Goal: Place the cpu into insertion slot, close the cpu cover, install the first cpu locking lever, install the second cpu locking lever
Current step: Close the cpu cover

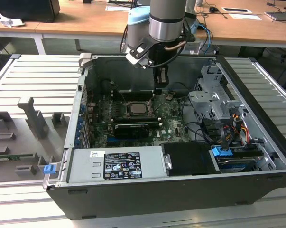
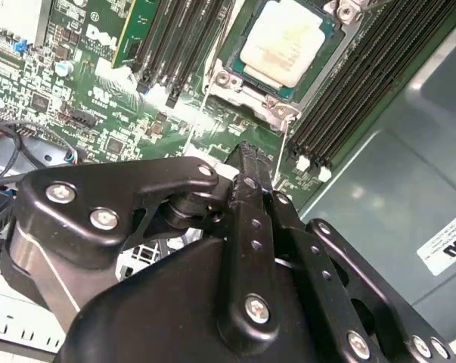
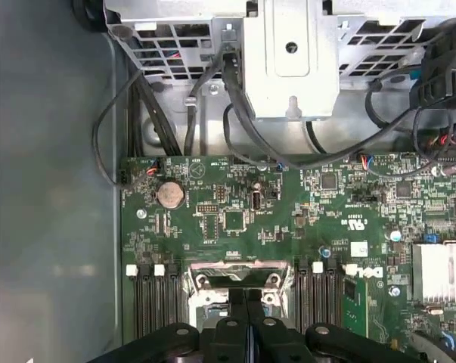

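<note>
Gripper (image 2: 249,151) closed and empty, just beside the cpu (image 2: 286,44) in the insertion slot (image 2: 246,92), between memory slots (image 2: 364,83).

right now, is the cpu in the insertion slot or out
In: the second wrist view shows the cpu lying flat inside the silvery rim of the insertion slot.

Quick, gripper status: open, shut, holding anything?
Gripper: shut, nothing between its fingers; its tip is close beside the cpu, which lies on the board, not in the gripper.
</note>
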`<control>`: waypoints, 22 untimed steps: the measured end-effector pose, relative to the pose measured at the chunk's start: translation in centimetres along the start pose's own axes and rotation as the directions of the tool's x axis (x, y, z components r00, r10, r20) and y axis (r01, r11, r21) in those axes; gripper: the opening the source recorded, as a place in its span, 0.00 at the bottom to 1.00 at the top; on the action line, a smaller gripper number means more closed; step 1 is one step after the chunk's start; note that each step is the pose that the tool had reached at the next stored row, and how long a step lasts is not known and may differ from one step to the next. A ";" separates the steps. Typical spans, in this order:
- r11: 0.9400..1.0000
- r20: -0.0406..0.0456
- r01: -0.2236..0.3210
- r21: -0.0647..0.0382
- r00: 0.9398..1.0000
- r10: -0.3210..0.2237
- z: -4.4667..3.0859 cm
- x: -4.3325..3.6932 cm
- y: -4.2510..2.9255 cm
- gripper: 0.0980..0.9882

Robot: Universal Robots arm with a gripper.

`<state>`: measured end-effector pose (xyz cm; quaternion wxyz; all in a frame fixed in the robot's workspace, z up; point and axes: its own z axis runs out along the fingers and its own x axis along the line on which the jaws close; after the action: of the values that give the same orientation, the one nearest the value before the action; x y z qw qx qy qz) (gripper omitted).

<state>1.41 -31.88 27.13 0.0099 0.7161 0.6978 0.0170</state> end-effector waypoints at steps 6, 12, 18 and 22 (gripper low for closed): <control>1.000 0.000 0.010 0.001 1.000 -0.010 0.12 0.04 1.77 0.01; 0.999 -0.002 0.051 0.004 0.999 -0.051 0.31 0.08 2.62 0.01; 0.999 -0.002 0.051 0.011 0.999 -0.051 0.91 0.12 3.77 0.01; 0.999 -0.002 0.051 0.014 0.999 -0.051 1.51 0.12 3.93 0.01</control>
<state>5.40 -31.84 25.77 0.0047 0.6981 0.7159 0.0125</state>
